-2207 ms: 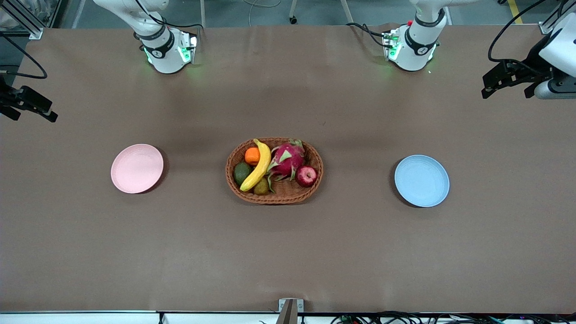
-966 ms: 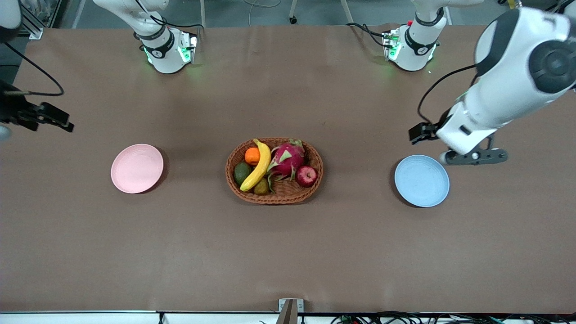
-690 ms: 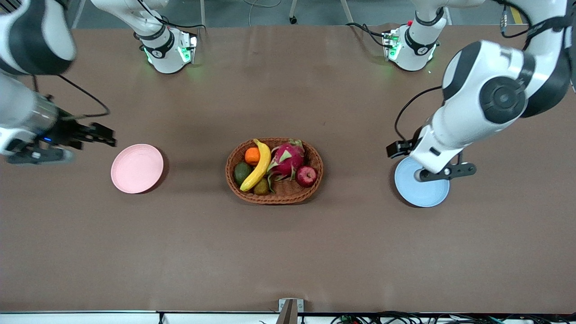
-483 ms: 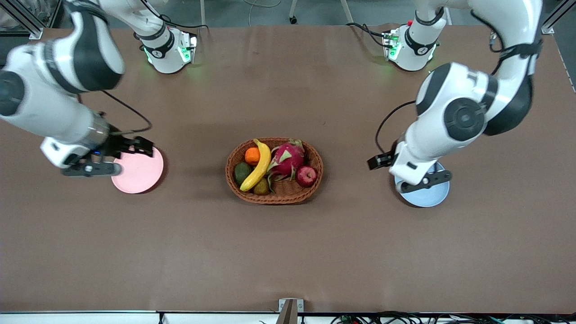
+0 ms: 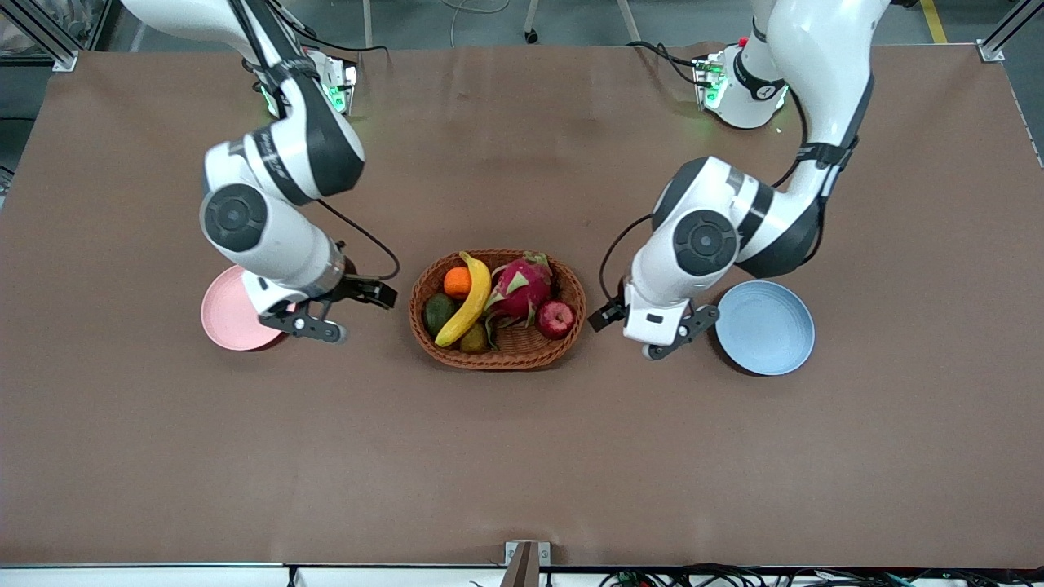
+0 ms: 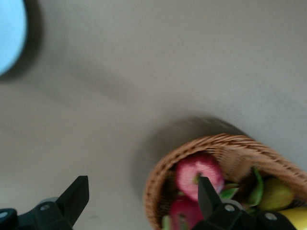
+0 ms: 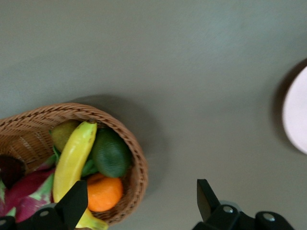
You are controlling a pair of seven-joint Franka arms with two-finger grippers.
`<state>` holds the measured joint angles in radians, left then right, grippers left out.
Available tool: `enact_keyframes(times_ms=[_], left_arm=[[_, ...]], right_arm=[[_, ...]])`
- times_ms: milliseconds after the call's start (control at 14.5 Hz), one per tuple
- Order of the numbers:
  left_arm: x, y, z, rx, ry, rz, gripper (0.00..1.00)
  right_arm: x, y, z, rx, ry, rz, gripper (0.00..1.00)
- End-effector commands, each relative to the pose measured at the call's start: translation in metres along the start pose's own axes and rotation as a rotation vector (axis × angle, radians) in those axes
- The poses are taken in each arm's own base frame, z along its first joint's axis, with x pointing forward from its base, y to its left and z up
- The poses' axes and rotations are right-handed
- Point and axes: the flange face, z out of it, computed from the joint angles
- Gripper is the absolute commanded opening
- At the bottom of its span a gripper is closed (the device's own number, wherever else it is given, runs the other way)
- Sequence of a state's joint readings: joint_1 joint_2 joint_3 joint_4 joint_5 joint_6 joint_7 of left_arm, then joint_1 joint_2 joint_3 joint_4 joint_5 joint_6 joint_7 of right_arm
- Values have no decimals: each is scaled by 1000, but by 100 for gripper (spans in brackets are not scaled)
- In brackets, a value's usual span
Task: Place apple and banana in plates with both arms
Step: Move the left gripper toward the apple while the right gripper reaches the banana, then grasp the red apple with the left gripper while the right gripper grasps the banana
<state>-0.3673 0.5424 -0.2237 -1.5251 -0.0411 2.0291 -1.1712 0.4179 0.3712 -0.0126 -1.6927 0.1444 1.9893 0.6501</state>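
Note:
The dark-red apple (image 5: 555, 319) and the yellow banana (image 5: 466, 302) lie in a brown wicker basket (image 5: 497, 356) at the table's middle. The pink plate (image 5: 222, 316) lies toward the right arm's end, partly hidden by that arm. The blue plate (image 5: 765, 328) lies toward the left arm's end. My right gripper (image 5: 377, 295) hangs open over the table between pink plate and basket, holding nothing. My left gripper (image 5: 605, 315) hangs open between basket and blue plate, also with nothing in it. In the left wrist view the apple (image 6: 197, 173) is by one fingertip. The right wrist view shows the banana (image 7: 72, 160).
The basket also holds a magenta dragon fruit (image 5: 522, 287), an orange (image 5: 457, 282), an avocado (image 5: 439, 312) and a pear (image 5: 474, 339). Both arm bases stand along the table edge farthest from the front camera.
Both arms have swung in from the table's ends toward the basket. Each gripper passed over its plate and now hangs just beside the basket. Both stay open; fruit and plates have not moved.

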Motion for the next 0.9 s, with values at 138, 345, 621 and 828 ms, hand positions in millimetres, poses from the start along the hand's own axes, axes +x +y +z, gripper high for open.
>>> enact_keyframes(times_ms=[138, 345, 621, 828], left_arm=[[-13, 25, 33, -77, -10, -144, 100], [-25, 36, 54, -107, -16, -200, 100], [-35, 42, 83, -115, -21, -245, 100], [-39, 47, 96, -137, -22, -272, 100]], right_arm=[[11, -37, 42, 92, -102, 210, 95], [-5, -69, 78, 89, -78, 297, 90], [-24, -93, 110, 78, -69, 326, 85], [-26, -95, 117, 72, -74, 328, 78]])
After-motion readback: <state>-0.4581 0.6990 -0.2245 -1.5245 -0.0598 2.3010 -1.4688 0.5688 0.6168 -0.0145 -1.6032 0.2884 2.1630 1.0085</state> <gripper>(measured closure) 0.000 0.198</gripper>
